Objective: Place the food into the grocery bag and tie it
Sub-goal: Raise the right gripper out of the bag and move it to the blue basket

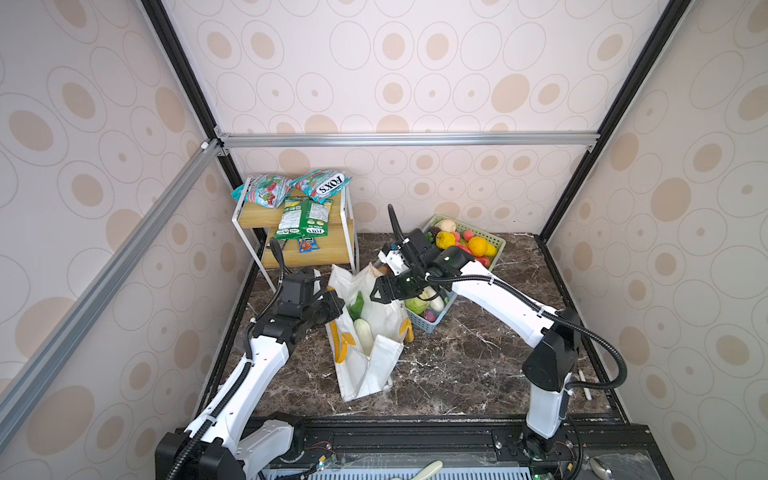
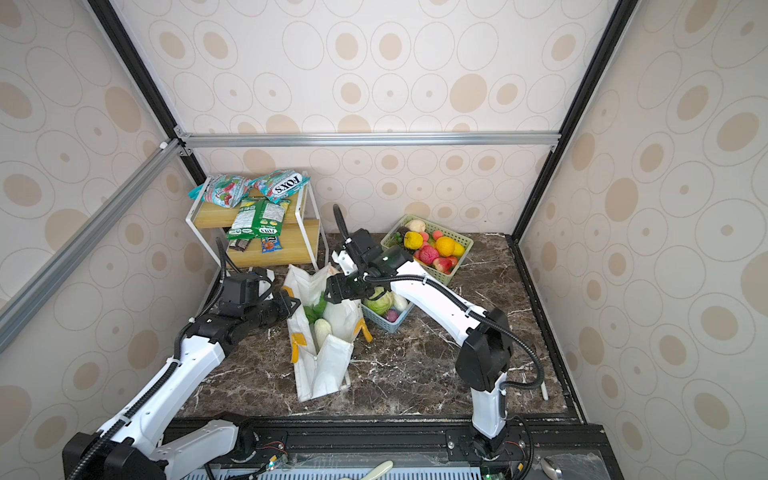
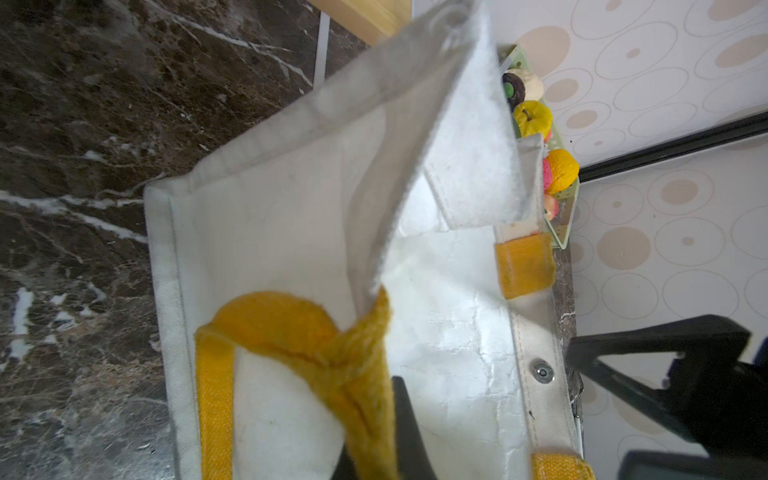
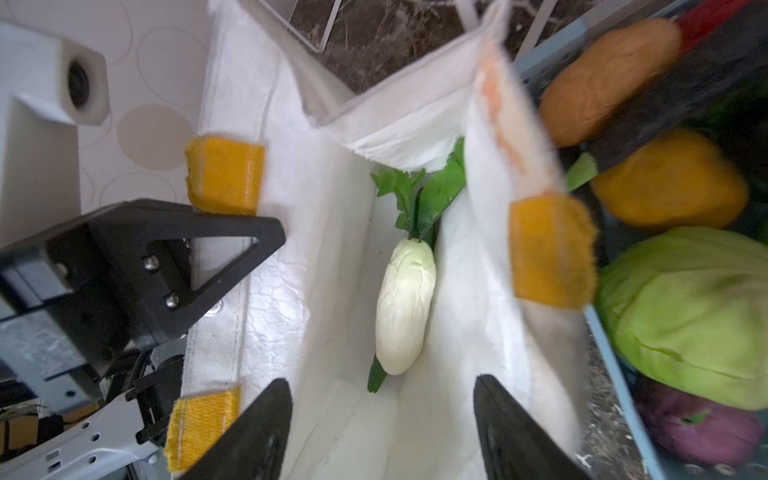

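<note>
1. The grocery bag [image 1: 374, 365] stands open mid-desk [image 1: 478, 357], with a white vegetable [image 4: 405, 307] and leafy greens [image 4: 440, 187] inside.
2. Left gripper [image 1: 336, 305]: jaws closed on the bag's left rim.
3. Right gripper [image 4: 382, 432]: jaws wide apart over the bag's mouth, empty.
4. Other food fills the blue basket [image 1: 424, 324] and the green basket [image 1: 498, 245] to the right.

The dark marble table [image 1: 478, 365] carries a white-framed wooden shelf [image 1: 332, 253] at ten o'clock, a green basket [image 1: 498, 243] at one, a blue basket [image 1: 428, 324] near centre, the grocery bag [image 1: 374, 370] just beside it, and a white stick [image 1: 585, 384] at four.
</note>
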